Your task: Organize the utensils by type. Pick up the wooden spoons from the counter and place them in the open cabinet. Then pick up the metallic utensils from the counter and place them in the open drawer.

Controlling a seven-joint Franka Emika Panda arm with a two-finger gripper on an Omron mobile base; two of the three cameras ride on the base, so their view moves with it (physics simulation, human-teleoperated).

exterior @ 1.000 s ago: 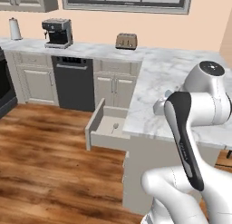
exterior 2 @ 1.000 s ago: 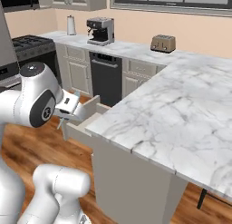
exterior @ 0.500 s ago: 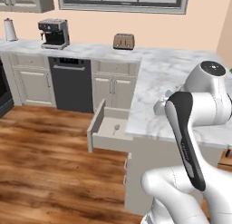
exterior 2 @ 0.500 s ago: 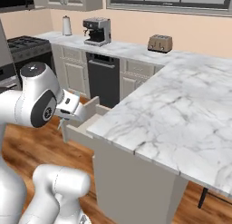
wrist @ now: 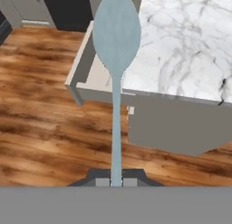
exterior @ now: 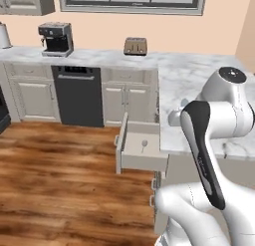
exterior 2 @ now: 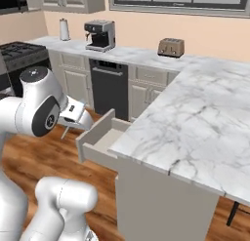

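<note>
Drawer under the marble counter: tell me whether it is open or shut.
Open. The drawer is pulled out from the counter, its pale interior exposed with a small spoon lying inside.

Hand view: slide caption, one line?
Gripper holds teal spoon by its handle, facing the open drawer.

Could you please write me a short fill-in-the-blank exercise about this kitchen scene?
1. The gripper is shut on a pale teal ____.
2. A silver spoon already lies inside the open ____.
3. On the far counter, the toaster stands to the right of the ____ machine.

Missing words: spoon; drawer; coffee
</note>
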